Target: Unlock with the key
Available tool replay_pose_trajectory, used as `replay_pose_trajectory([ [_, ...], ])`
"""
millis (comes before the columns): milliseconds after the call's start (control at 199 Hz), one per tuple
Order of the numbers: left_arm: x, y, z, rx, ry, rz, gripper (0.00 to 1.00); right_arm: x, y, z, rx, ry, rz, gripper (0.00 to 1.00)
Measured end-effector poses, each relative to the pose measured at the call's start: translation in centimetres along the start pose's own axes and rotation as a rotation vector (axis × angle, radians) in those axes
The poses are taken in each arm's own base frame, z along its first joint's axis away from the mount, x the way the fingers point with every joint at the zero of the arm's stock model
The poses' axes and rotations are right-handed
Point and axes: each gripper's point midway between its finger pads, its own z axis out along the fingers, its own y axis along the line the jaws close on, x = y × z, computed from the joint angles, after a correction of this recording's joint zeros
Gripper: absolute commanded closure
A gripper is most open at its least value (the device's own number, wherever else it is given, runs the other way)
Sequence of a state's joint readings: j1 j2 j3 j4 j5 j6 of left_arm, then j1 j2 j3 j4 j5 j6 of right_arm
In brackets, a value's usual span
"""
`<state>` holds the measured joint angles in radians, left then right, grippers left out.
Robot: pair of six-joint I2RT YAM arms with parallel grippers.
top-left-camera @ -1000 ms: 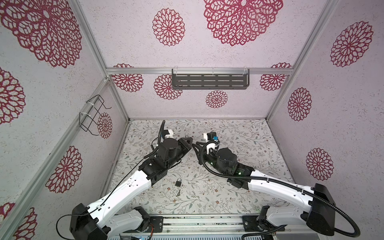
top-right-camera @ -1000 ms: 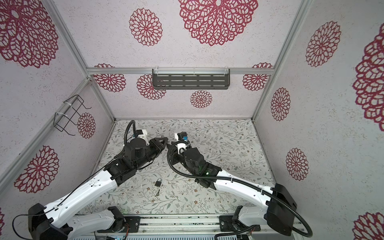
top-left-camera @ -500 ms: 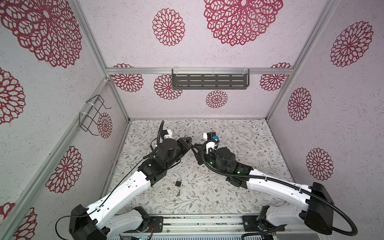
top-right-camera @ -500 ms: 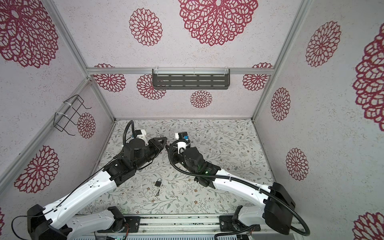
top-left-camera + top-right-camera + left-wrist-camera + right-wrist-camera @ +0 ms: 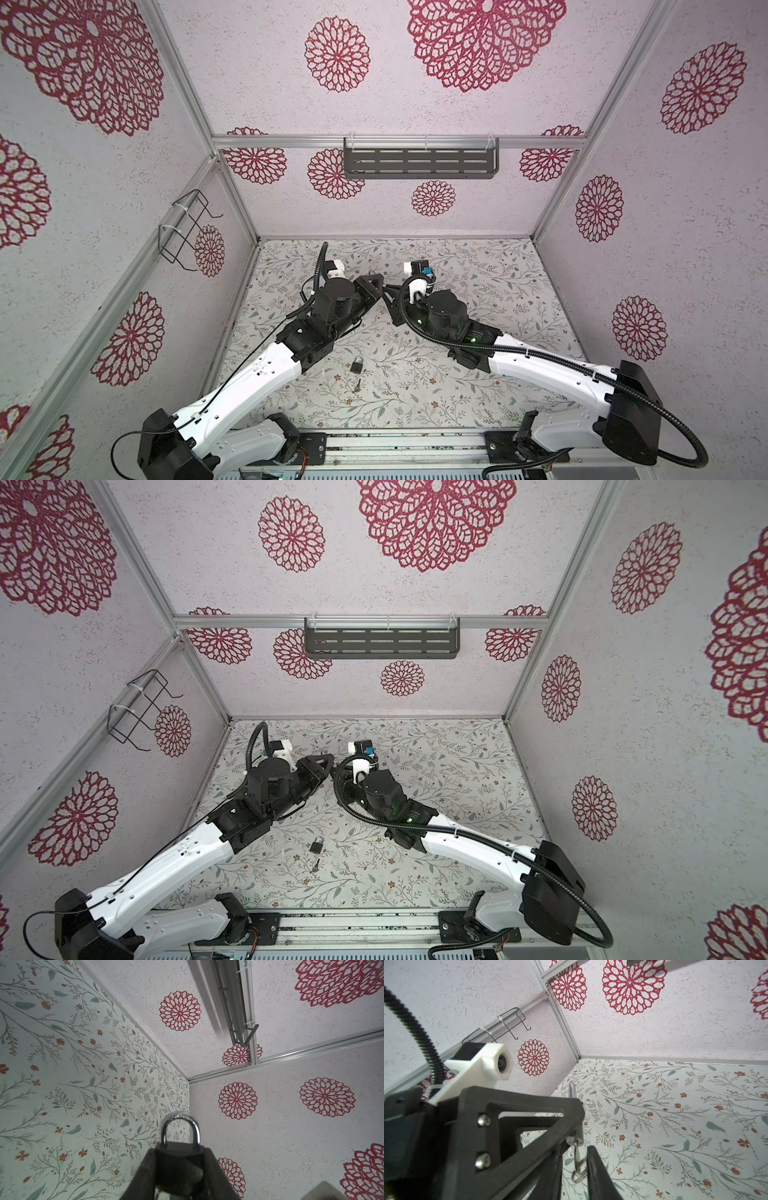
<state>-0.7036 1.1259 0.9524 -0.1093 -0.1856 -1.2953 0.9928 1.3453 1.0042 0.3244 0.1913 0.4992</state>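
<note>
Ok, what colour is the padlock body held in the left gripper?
The padlock body is black, its shackle shiny silver; the left wrist view shows it best.

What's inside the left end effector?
A black padlock is clamped between the left end effector's fingers, with its silver shackle poking out. The padlock's lower end sticks out below the fingers, so it can be seen.
</note>
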Motion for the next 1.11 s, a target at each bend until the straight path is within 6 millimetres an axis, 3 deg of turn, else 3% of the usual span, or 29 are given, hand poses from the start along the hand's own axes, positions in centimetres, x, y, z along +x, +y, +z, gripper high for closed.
replay_pose_trajectory([
  [216,0.0,0.0,0.0,0.0,0.0,0.0,1.0,0.6,-0.2,0.3,0.001,0.018,-0.001,0.79],
  [638,0.0,0.4,-0.1,0.0,-0.004,-0.01,1.0,0.5,-0.2,0.4,-0.009,0.021,0.045,1.0],
  [859,0.0,0.4,-0.7,0.042,-0.012,-0.032,1.0,0.5,0.4,0.4,-0.047,0.026,0.11,1.0],
  [1105,-0.1,-0.3,-0.9,0.126,-0.019,-0.077,1.0,-0.1,1.0,0.3,-0.131,-0.023,0.314,1.0],
])
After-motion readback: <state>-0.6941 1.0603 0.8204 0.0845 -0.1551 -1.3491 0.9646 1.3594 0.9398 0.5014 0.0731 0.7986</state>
